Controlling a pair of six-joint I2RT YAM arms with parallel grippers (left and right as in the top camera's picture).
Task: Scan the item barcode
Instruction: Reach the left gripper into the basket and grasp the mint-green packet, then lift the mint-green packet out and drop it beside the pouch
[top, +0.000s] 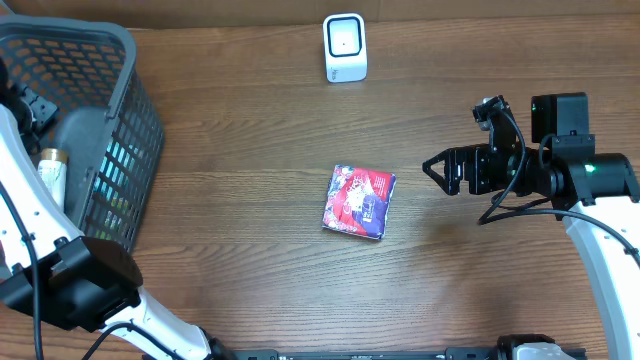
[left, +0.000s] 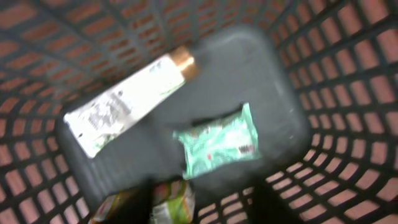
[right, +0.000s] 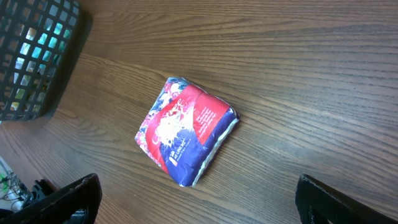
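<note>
Wood table | packet — red-and-blue, flat, crinkled, possibly foil | right gripper spread wide, empty | left gripper — cannot tell

light: even, bright, soft shadow under packet
left wrist: blurred, dim inside basket
overhead, right wrist: sharp

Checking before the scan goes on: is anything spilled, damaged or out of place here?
Nothing stands out. The packet lies flat and intact on the table, only turned a little; the scanner and the basket both stand upright, nothing spilled.
</note>
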